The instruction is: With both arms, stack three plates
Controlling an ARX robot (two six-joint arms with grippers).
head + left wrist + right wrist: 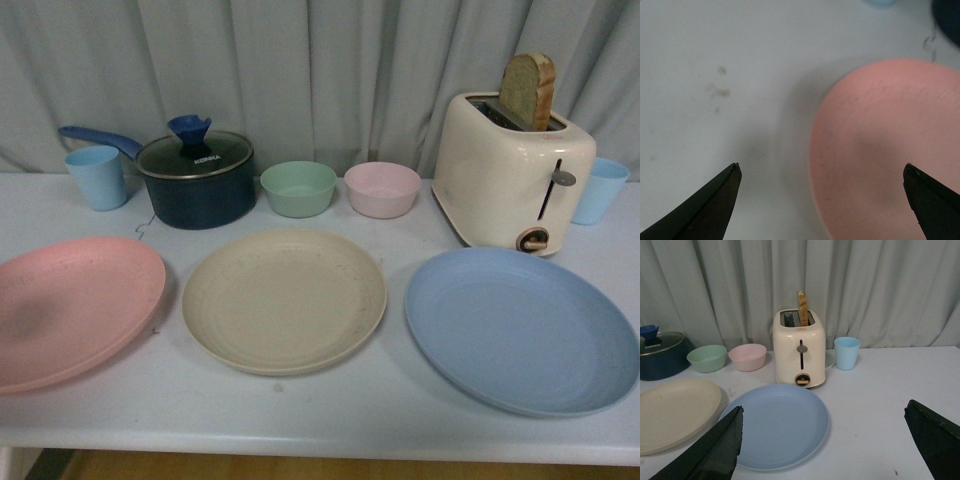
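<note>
Three plates lie in a row on the white table in the front view: the pink plate [70,308] at the left, the beige plate [284,297] in the middle, the blue plate [522,328] at the right. Neither arm shows in the front view. My left gripper [821,172] is open, above the pink plate's [885,150] edge, one finger over bare table, the other over the plate. My right gripper [823,415] is open and empty, hovering near the blue plate [777,424], with the beige plate [675,412] beside it.
Behind the plates stand a light blue cup [97,176], a dark pot with a glass lid [195,178], a green bowl [298,187], a pink bowl [382,188], a cream toaster [510,170] holding a slice of bread [528,90], and another blue cup [601,189]. A grey curtain hangs behind.
</note>
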